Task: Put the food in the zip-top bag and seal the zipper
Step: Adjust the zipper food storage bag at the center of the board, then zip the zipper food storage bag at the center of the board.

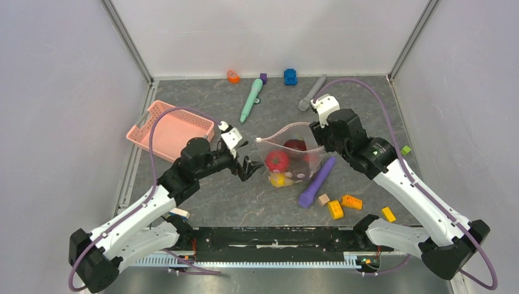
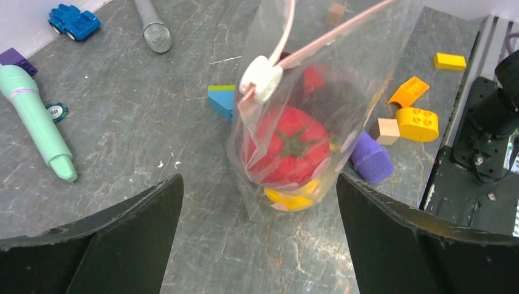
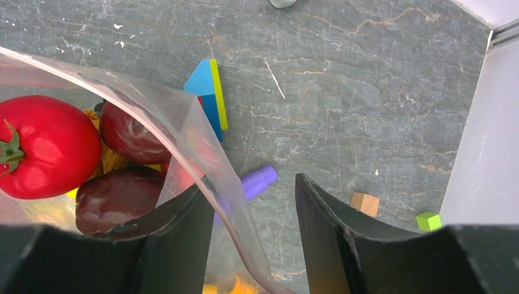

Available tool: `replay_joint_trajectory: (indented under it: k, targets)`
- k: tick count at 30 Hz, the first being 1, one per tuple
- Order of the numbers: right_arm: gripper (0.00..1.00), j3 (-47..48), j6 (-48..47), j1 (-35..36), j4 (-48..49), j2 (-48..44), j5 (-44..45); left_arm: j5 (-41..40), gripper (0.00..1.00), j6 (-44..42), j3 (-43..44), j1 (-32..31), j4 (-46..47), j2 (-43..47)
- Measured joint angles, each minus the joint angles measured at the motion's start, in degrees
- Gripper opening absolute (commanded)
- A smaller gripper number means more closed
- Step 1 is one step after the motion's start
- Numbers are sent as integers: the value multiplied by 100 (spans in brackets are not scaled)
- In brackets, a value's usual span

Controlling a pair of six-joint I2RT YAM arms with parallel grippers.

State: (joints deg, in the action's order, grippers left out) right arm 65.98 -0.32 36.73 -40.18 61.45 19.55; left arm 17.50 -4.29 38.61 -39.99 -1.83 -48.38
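left claw: spread wide, gripping nothing. bag stands upright on the desk between my fingers and touches neither. This cam shows the slider: white, at the near end of the pink zipper. The two strips fork apart past it, so the mouth is open. tomato fills the front of the bag, with a yellow piece under it.

right claw: bag film runs down between my fingers, hugging one of them, and the desk shows through the rest of the gap. Can't tell if it's pinched. Only this cam shows two maroon pieces in the bag beside the tomato.

Top cam: bag sits mid-desk between both claws. purple stick lies just beside it on the right, blocks nearer my bases. Farther out: pink basket on the left, then teal stick, then blue car by the back wall.
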Motion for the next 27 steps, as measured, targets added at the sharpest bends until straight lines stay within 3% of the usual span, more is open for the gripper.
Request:
replay_joint_trajectory:
  k: [5, 16, 27]
  targets:
    - [56, -59, 0, 0, -13, -11, -28, -9, 98, 356, -2, 0, 544, -302]
    - [57, -66, 0, 0, -17, -46, -173, 280, 60, 870, -262, 184, 1797, -660]
    - [57, -96, 2, 0, -17, -114, -205, 984, 40, 1246, -485, 378, 2756, -863]
